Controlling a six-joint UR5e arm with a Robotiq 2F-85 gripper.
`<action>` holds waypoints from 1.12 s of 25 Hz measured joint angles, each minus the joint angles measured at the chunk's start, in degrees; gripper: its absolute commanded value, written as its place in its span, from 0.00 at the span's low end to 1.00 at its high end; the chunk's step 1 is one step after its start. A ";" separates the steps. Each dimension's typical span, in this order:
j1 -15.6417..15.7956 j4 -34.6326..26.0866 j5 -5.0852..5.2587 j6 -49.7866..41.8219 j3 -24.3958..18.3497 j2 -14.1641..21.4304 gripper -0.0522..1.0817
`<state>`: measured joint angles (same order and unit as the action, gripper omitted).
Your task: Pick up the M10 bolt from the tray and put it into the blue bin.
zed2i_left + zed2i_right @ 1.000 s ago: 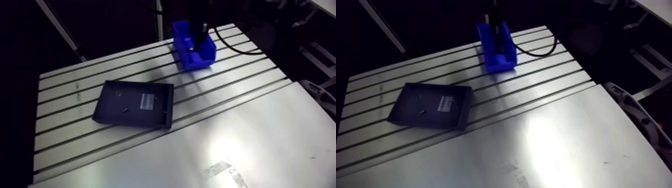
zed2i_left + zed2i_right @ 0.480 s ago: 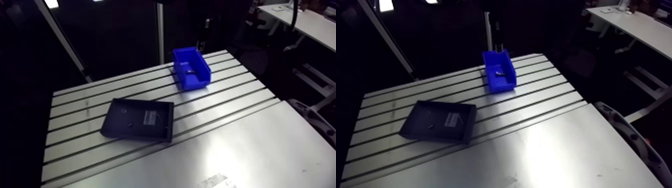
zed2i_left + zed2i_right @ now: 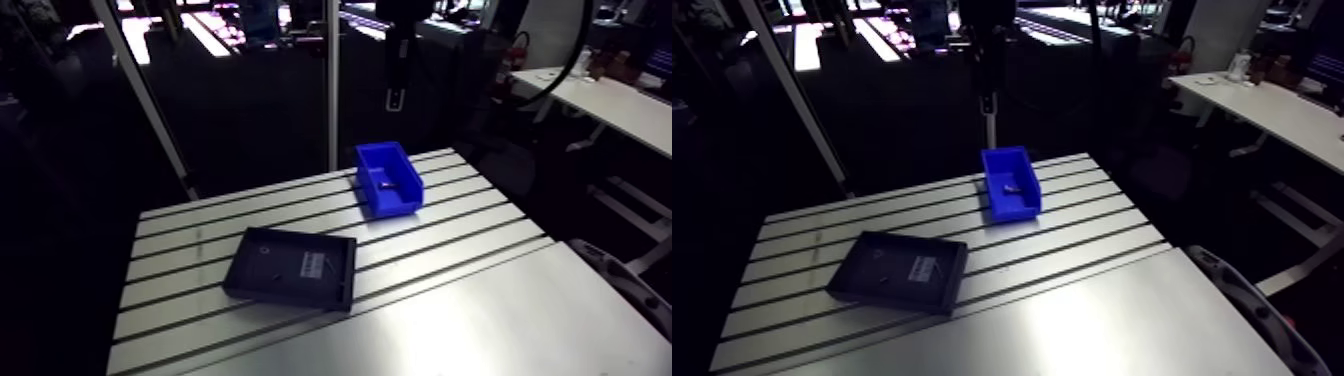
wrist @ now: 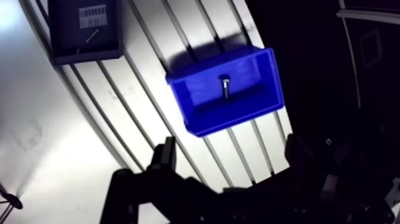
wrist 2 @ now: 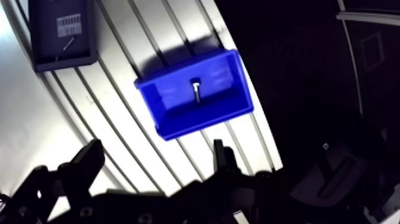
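M10 bolt (image 4: 225,88): lies on the floor of the blue bin (image 4: 233,117), about mid-floor, clear of the walls

Blue bin: stands on the slotted bench (image 3: 200,225) close to its far edge, toward the far right corner

Tray (image 3: 290,296): black, shallow, well apart from the bin and nearer the bench's left edge; holds a white barcode label (image 3: 312,265) with a thin pale sliver (image 4: 92,36) just beside it

Gripper (image 4: 232,149): hangs high above the bin, fingers spread wide, nothing between them
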<state>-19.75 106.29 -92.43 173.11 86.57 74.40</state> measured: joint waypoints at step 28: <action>5.05 -19.44 2.42 -71.92 0.39 13.20 0.06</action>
<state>-14.70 86.85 -90.01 101.19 86.96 87.61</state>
